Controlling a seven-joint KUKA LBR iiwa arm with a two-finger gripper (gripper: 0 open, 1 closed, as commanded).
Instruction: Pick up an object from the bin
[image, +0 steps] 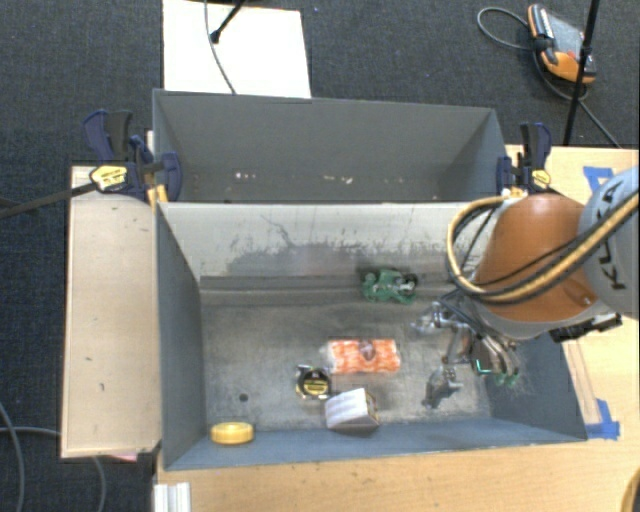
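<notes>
Arm (535, 262) reaching from right; gripper (442, 386) pointing down.

Bin (250, 330): matt scuffed metal. Orange packet (362, 356): glossy plastic. Yellow disc (232, 432): smooth plastic.

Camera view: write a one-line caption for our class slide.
Gripper low at the right of the grey bin, beside an orange packet; green toy, white block, yellow disc lie scattered.

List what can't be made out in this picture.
Camera view:
1. Green thing beside the gripper: mostly hidden under the wrist, kind unclear.
2. Green lump at the back wall: too small to identify.
3. Black-and-yellow round thing: too small to name.
</notes>
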